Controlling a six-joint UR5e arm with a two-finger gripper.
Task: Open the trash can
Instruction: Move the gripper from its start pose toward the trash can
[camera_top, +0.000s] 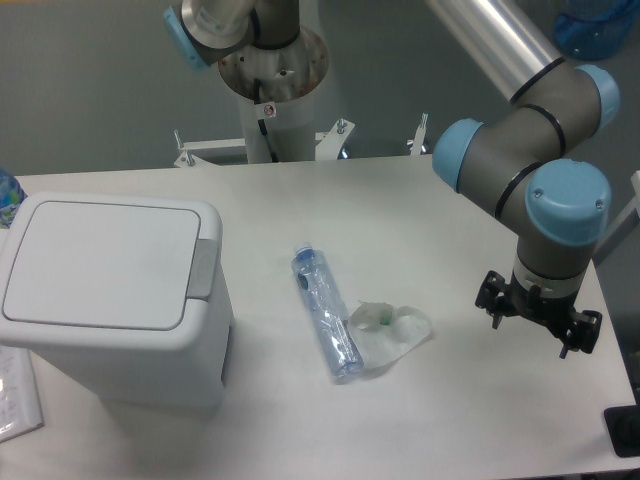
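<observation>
The trash can (110, 300) is a boxy white bin at the left of the table. Its flat lid (100, 262) lies closed, and the grey push tab (203, 268) sits on the lid's right edge. My gripper (538, 318) hangs at the right side of the table, far from the bin, under the arm's wrist. Only its black mounting and small prongs show from this angle, so the fingers cannot be made out. Nothing is visibly held.
A crushed clear plastic bottle (325, 311) lies mid-table beside a crumpled clear wrapper (390, 329). The robot's base column (272, 95) stands at the back. Paper (15, 395) lies at the left front edge, and a black object (625, 430) sits at the right front corner.
</observation>
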